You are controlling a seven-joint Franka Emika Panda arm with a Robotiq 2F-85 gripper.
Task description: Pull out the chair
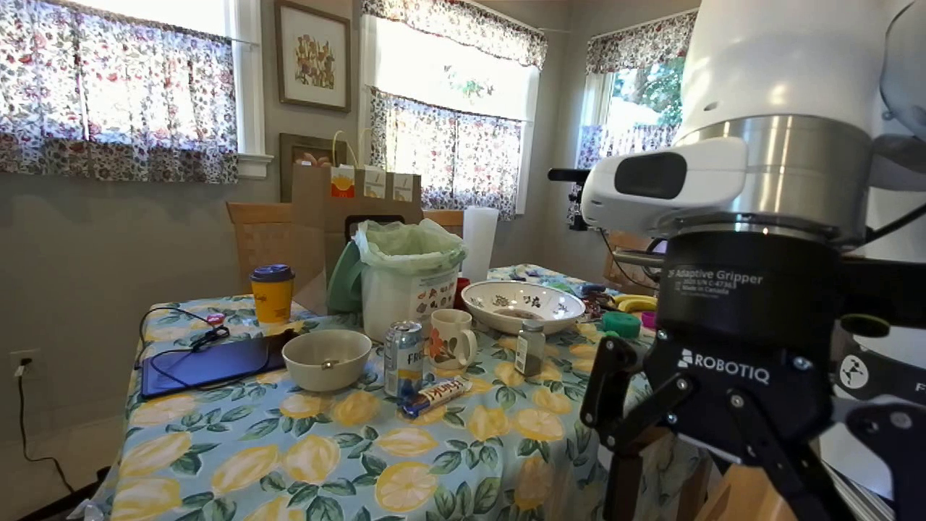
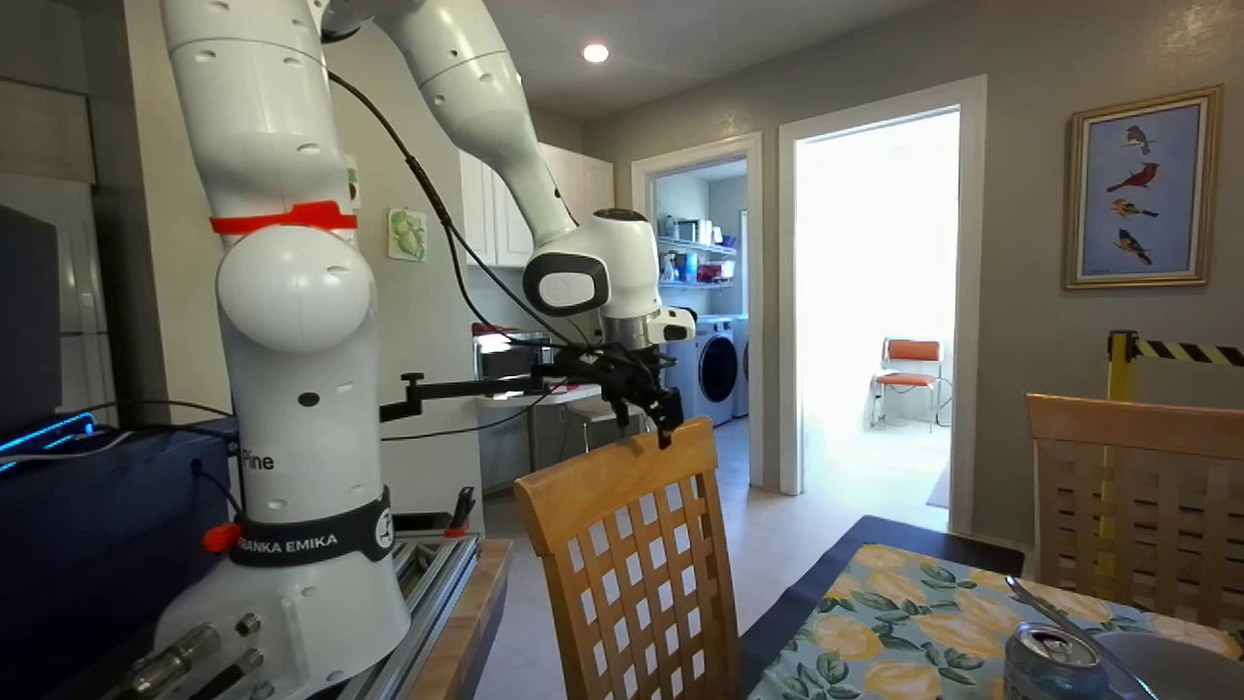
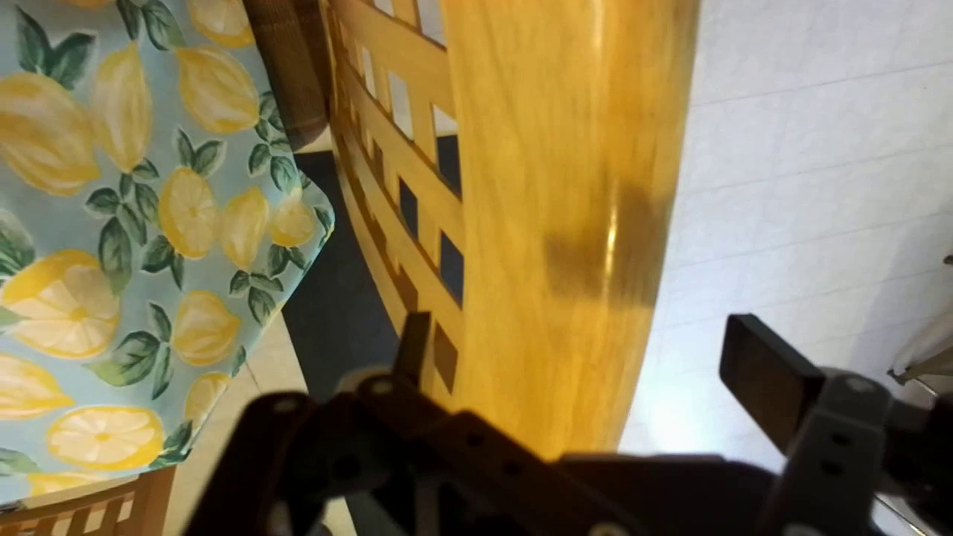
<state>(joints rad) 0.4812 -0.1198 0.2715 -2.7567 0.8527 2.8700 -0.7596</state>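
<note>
Beside the table, the chair is standing. Fingers are hanging wide apart, seemingly around its top rail, holding nothing; they should be rising clear of the pulled-out chair.

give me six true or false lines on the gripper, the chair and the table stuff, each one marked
1. In the wrist view, the top rail of the chair shows between the fingers of the gripper. True.
2. The gripper is shut. False: it is open.
3. The chair's back is a solid panel. False: it has gaps right through it.
4. The yellow cup on the tablecloth has a dark lid. True.
5. A wrapped bar lies beside a drink can. True.
6. The drink can lies on its side. False: it stands upright.
</note>
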